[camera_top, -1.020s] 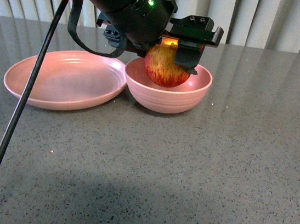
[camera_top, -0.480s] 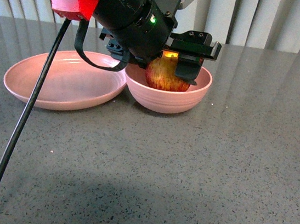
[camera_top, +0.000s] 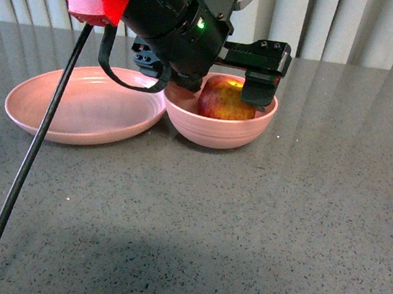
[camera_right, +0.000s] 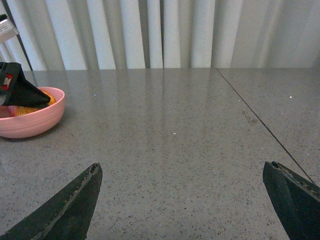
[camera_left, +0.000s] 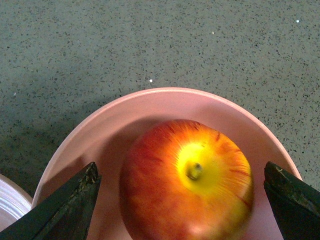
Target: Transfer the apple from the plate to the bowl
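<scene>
The red apple [camera_top: 224, 101] with yellow streaks rests inside the deep pink bowl [camera_top: 217, 129]. My left gripper [camera_top: 228, 79] hangs just above the bowl, open, its fingers spread either side of the apple without gripping it. In the left wrist view the apple [camera_left: 187, 180] lies stem dimple up in the bowl [camera_left: 125, 117], with a gap between it and each finger [camera_left: 70, 205]. The shallow pink plate [camera_top: 78, 106] sits left of the bowl, touching it, with nothing on it. My right gripper [camera_right: 182, 200] is open and empty over bare table, right of the bowl [camera_right: 30, 120].
A black cable [camera_top: 32, 154] hangs from the left arm across the plate's left side. The grey speckled table [camera_top: 243, 233] has a seam [camera_right: 260, 120] in the right wrist view. White curtains [camera_top: 357, 27] hang behind.
The apple has dropped from the left gripper's fingers into the bowl. The fingers have opened and the gripper has come down slightly.
</scene>
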{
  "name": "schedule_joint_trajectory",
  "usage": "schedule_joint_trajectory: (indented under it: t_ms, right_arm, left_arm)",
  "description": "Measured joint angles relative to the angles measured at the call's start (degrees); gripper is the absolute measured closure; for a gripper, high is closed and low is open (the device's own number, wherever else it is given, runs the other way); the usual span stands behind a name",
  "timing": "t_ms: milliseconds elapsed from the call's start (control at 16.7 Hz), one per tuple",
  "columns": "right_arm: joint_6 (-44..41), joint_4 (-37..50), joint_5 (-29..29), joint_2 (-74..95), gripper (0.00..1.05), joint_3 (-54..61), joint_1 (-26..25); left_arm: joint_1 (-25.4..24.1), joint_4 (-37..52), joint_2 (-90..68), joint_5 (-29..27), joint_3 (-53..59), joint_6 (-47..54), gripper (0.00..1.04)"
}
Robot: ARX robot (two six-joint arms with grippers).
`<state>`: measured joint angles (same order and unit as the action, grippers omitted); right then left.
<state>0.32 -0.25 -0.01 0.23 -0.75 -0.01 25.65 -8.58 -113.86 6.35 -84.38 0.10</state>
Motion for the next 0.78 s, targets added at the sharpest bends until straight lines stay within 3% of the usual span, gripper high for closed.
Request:
schedule_joint_trajectory:
  t_ms: [120, 420, 780]
  right_arm:
    - [0.0, 0.0, 0.0, 0.0, 0.07, 0.0, 0.0]
    - [0.0, 0.0, 0.0, 0.0, 0.07, 0.0, 0.0]
    - [0.0, 0.0, 0.0, 0.0, 0.07, 0.0, 0.0]
  left_arm:
    - [0.0, 0.0, 0.3, 0.4, 0.0, -0.1, 0.07]
    - [-1.7, 10.0, 12.5, 2.9, 2.5, -2.7, 0.07]
    - [-5.8, 18.1, 26.9, 0.1, 11.6, -1.5, 0.07]
